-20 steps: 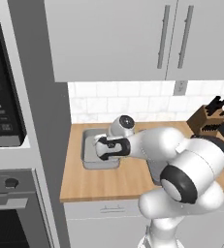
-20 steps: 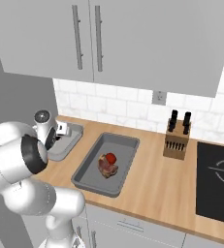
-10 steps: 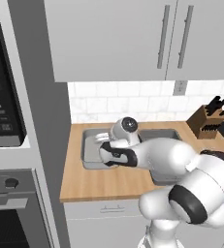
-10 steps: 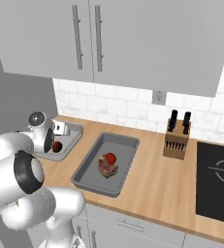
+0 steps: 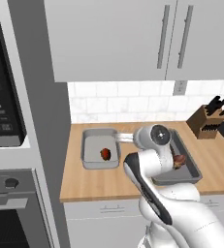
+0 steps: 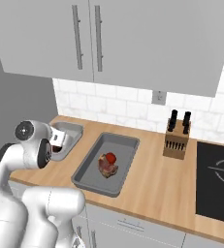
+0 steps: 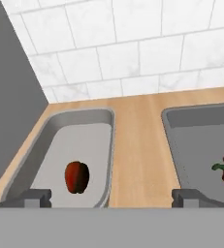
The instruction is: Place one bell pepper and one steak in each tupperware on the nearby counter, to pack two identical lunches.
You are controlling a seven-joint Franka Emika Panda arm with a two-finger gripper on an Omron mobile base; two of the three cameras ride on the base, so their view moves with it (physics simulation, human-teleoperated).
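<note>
Nearest the grey wall, the left tupperware [image 7: 103,127] sits on the counter [image 7: 137,145] holding a red bell pepper [image 7: 77,177]. The gripper [image 7: 111,197] hangs above, jaws wide and empty. Right of that tray, the second tupperware [image 6: 128,143] holds a pepper [image 6: 111,157] on what looks like steak [image 6: 107,167].
</note>
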